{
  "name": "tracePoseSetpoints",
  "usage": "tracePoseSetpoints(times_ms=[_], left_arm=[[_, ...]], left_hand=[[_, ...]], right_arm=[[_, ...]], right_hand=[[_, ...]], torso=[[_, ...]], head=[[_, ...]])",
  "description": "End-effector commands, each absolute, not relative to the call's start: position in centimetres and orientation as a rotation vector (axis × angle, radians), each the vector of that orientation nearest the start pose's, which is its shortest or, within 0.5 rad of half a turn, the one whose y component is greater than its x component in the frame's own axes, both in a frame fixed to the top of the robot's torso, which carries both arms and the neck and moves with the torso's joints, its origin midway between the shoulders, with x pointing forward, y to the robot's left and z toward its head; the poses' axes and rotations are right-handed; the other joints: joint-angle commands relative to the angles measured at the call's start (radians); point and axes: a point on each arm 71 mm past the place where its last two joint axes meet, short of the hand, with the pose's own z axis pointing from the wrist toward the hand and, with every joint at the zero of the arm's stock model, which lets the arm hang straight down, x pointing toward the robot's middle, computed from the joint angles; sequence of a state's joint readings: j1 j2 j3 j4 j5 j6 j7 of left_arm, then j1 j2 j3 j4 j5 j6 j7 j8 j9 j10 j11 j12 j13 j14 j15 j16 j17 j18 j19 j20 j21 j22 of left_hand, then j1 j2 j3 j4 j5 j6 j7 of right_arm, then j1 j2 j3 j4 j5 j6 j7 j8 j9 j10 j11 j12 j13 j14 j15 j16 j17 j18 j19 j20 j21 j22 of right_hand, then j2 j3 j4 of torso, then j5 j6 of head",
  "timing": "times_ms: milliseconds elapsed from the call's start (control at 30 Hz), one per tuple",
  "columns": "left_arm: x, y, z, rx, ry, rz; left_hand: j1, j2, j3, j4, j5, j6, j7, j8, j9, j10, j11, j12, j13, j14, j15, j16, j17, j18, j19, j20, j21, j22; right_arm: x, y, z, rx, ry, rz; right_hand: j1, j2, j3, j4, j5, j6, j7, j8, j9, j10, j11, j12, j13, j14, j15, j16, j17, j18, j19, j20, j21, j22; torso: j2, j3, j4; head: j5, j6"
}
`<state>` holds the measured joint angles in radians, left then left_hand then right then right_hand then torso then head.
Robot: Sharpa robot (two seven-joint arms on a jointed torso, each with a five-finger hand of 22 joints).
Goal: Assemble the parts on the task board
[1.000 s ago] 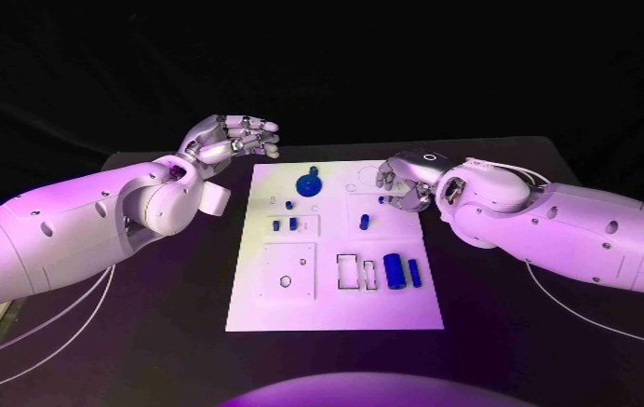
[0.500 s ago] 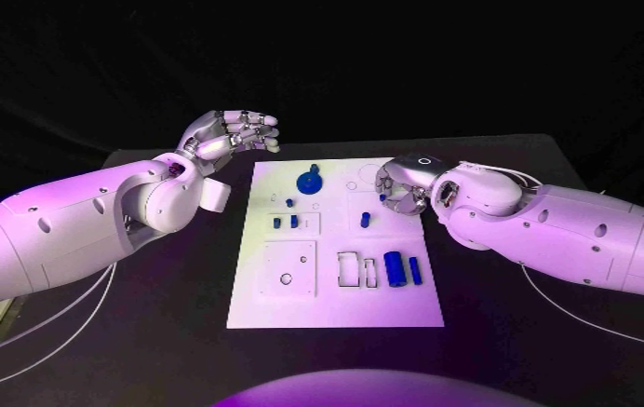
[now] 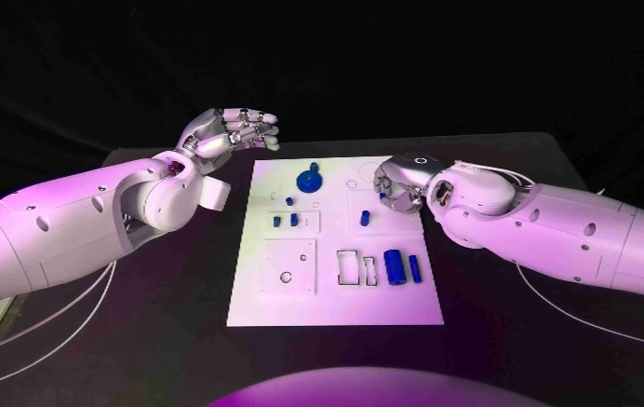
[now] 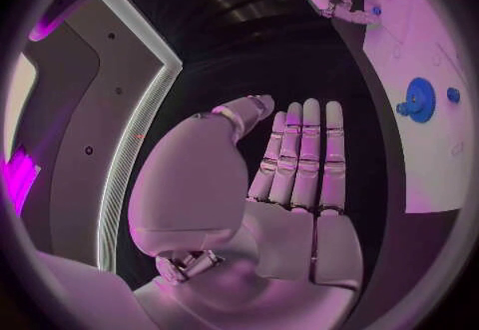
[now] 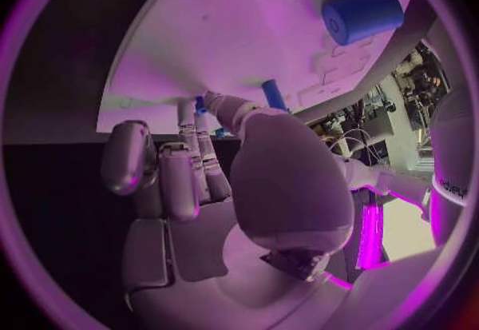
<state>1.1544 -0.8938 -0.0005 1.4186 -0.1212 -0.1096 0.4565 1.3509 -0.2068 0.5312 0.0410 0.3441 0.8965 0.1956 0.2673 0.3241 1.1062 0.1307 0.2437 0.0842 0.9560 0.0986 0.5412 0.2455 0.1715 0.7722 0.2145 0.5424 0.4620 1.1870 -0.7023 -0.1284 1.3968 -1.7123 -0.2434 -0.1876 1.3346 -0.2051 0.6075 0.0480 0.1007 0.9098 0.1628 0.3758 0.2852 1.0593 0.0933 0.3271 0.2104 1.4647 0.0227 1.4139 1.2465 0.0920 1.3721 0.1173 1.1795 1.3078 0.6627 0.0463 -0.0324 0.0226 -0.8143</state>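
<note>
- Step: right hand at task board upper-right edge, fingers curled down onto a small blue part; grip on it — can't tell.
- Left hand upper left, off board, fingers straight, holds nothing.
- Next, prob.: secure part, line up w/ its slot; needs fine fingertip control.
</note>
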Motion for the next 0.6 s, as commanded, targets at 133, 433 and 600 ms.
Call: tracePoseSetpoints(times_ms=[133,433,600], left_arm=[[49.79,25.58,-18.46,-0.973,1.414,-1.623],[49.8,25.6,-18.52,-0.977,1.422,-1.618],[49.81,25.61,-18.55,-0.978,1.427,-1.617]], left_hand=[[0.004,0.009,0.001,-0.007,0.001,-0.003,0.007,-0.004,-0.001,0.002,0.007,-0.004,-0.001,0.008,-0.001,-0.008,0.0,0.008,0.006,0.002,-0.005,-0.002],[0.007,0.01,0.002,-0.01,0.002,-0.005,0.009,-0.005,-0.003,0.0,0.009,-0.007,-0.002,0.007,0.0,-0.013,0.0,0.007,0.005,0.003,-0.008,-0.003],[0.009,0.01,0.002,-0.014,0.007,-0.01,0.014,-0.009,-0.006,-0.004,0.013,-0.013,-0.003,0.004,0.003,-0.021,0.001,0.005,0.001,0.004,-0.014,-0.005]], right_arm=[[48.46,-16.28,-24.74,-0.473,1.774,0.404],[48.3,-16.28,-24.82,-0.475,1.751,0.388],[48.23,-16.21,-24.7,-0.47,1.729,0.396]], right_hand=[[0.008,0.028,0.016,-0.017,-0.008,0.039,-0.013,0.02,0.006,0.038,-0.013,0.002,-0.004,0.036,-0.017,0.005,-0.002,-0.013,0.021,-0.009,0.033,0.079],[0.034,0.073,0.063,-0.078,0.018,0.088,-0.033,0.05,0.029,0.106,-0.036,-0.002,0.001,0.038,-0.04,0.003,-0.006,-0.021,0.042,-0.03,0.074,0.108],[0.029,0.075,0.086,-0.094,0.026,0.091,-0.034,0.05,0.032,0.116,-0.037,-0.012,0.002,0.038,-0.042,0.003,-0.006,-0.022,0.044,-0.032,0.081,0.114]], torso=[[-0.001,-0.0007,-0.0003],[-0.002,-0.0008,-0.0016],[-0.002,-0.0011,-0.0009]], head=[[0.002,-0.006],[0.002,-0.008],[0.001,-0.007]])
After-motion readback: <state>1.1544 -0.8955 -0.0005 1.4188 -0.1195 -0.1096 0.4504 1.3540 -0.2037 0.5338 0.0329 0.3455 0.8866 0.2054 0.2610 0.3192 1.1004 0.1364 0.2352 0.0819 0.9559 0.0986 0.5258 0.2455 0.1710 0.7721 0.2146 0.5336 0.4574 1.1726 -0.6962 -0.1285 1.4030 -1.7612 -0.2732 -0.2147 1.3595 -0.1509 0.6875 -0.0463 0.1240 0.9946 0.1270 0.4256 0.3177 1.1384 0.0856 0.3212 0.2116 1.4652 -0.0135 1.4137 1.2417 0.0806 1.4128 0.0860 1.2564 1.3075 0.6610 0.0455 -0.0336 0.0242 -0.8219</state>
